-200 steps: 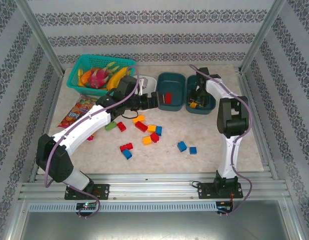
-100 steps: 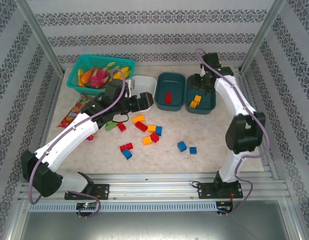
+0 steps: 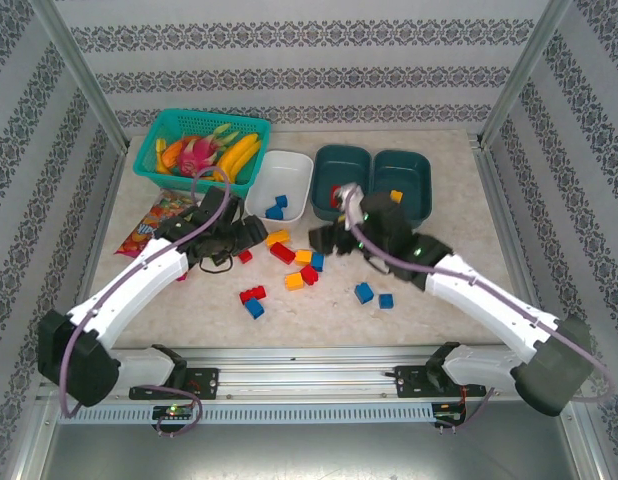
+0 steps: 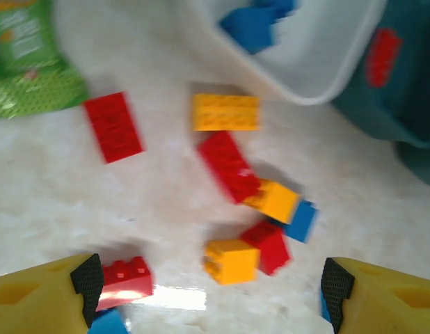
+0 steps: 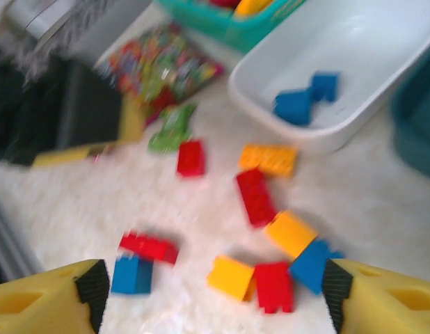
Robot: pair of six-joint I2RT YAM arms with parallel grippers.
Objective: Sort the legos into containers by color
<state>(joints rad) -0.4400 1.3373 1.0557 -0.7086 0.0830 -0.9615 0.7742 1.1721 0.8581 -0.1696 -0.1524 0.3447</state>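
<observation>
The top view is bright, even and sharp, lit from above, with only short soft shadows beside the legos (image 3: 282, 252) on the pale table (image 3: 469, 200). Both wrist views are smeared by motion blur, the right more so, and a white glare patch lies low on the left one's table.

Blue legos (image 3: 276, 208) lie in the white tub (image 3: 291, 172); others scattered nearby.
</observation>
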